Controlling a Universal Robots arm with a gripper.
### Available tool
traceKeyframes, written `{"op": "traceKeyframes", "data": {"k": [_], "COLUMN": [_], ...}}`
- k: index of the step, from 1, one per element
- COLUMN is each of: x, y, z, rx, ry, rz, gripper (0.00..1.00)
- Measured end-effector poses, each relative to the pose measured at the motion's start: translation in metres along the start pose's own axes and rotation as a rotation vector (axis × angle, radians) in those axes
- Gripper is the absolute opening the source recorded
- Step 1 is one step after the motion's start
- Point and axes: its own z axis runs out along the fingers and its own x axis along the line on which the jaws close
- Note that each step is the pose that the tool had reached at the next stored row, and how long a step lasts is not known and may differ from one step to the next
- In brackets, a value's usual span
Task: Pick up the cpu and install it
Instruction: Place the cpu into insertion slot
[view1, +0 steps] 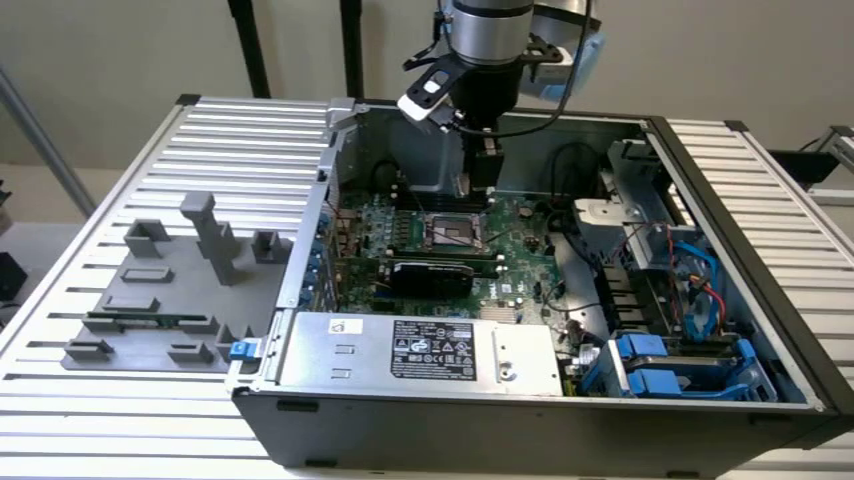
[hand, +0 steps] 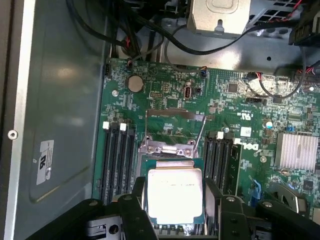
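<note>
Hovering over the green motherboard (hand: 225, 100), the gripper (hand: 175, 186) is pinching the cpu (hand: 175, 196) flat between its two black fingers (hand: 137, 200), holding it just above the motherboard's open socket (hand: 167, 149).

Soft even room light, dim computer case (hand: 65, 100) interior, washed-out glare on the cpu (hand: 175, 195).
</note>
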Motion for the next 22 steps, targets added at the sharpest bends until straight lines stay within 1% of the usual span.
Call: {"op": "traceKeyframes", "data": {"k": [4,9,16,22], "x": [-0.001,-0.001,0.000,-0.002], "y": [-0.0054,-0.0095,-0.0218,-0.0240], "z": [0.0022,0.0081,0.0182,0.0250], "rx": [0.0000,0.0005,0.0006,0.0008], "ry": [-0.0002,-0.0029,-0.0041,-0.0050], "rz": [0.006,0.039,0.062,0.075], "gripper": [0.55,0.55,0.55,0.55]}}
